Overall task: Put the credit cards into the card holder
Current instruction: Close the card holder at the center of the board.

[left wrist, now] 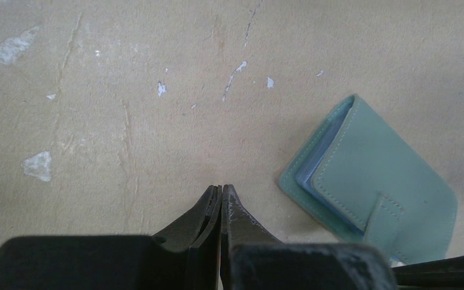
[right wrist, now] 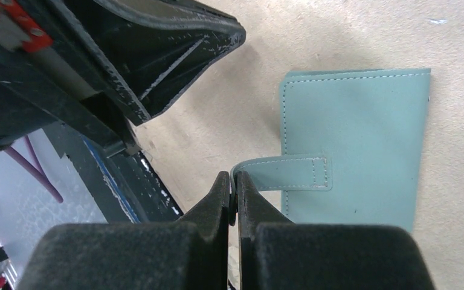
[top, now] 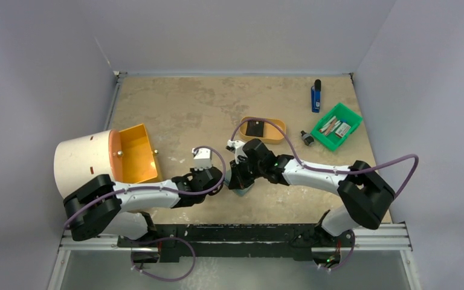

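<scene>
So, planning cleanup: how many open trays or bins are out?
3: orange bin at the left, tan oval tray in the middle, green bin far right. More may be hidden.

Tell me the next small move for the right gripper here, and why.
Probably peel the tab up and back with the right gripper to unfold the card holder. It lies folded shut, the right gripper looks shut on the tab's tip, and the left gripper sits shut and empty beside it.

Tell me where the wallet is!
In the top view, the wallet lies at the table's near middle, right of the left hand; the right hand pinches its tab.
</scene>
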Controlling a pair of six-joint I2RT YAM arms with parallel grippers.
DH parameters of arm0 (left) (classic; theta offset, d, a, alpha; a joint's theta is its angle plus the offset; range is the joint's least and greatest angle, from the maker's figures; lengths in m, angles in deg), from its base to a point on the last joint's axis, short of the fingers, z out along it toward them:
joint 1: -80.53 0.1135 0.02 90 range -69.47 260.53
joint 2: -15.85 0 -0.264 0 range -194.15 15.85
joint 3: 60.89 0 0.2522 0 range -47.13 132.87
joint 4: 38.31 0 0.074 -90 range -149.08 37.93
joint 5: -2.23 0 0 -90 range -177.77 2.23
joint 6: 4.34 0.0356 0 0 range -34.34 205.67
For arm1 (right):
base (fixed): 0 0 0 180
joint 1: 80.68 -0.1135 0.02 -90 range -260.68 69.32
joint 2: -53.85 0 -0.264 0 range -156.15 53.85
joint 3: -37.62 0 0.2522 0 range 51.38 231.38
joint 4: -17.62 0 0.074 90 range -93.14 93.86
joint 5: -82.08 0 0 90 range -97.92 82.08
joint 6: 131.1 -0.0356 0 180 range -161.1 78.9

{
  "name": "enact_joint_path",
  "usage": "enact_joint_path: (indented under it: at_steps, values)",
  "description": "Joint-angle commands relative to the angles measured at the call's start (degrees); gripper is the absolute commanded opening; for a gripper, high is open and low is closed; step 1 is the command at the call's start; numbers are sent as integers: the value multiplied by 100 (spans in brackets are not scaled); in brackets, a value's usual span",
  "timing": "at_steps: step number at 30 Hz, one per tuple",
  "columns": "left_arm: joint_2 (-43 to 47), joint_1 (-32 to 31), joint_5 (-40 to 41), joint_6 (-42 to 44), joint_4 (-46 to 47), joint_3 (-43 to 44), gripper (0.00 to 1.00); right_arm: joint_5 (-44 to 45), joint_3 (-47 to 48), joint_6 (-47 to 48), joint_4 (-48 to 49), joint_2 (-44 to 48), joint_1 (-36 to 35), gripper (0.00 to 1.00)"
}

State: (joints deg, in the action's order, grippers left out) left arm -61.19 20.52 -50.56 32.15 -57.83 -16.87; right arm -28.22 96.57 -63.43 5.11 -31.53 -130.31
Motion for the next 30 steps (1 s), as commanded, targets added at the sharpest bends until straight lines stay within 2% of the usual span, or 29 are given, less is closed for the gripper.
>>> enact_joint_path:
  at_steps: [1, 12, 16, 18, 21, 25, 28, 30]
  values:
    - [345, 4, 266, -132, -68, 151, 0, 46, 148, 174, 191, -98, -176, 0]
    - [513, 20, 330, -185, -100, 31, 0, 52, 290, 154, 209, -417, -293, 2]
    - [476, 24, 298, -154, -66, 63, 0, 120, 253, 46, 290, -530, -302, 10]
    - [459, 24, 278, -144, -88, 97, 0, 59, 230, -2, 349, -574, -298, 16]
    - [519, 24, 278, -136, -137, 120, 0, -75, 226, -7, 376, -505, -326, 34]
    - [714, 22, 328, -75, -265, 156, 0, -213, 274, 171, 117, 63, -359, 57]
    - [873, 24, 410, -37, -364, 209, 0, -102, 472, 426, -477, 471, -350, 67]
    - [936, 32, 453, -12, -421, 254, 0, -3, 643, 608, -907, 713, -352, 69]
